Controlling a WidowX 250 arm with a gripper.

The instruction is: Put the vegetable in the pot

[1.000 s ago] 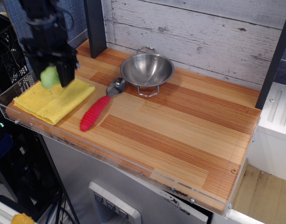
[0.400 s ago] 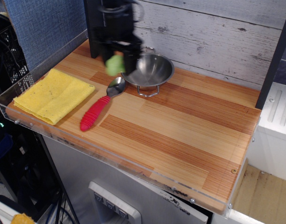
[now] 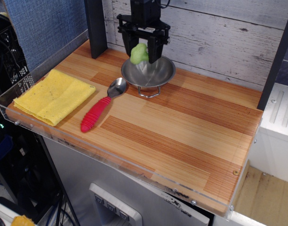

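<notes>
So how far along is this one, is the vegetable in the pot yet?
Not yet. Done: the small light-green toy vegetable is picked up, off the table. In hand: the black gripper holds it between its fingers just above the shiny steel bowl-shaped pot, over its back-left part. Left: lower it slightly, open, and release it inside.
</notes>
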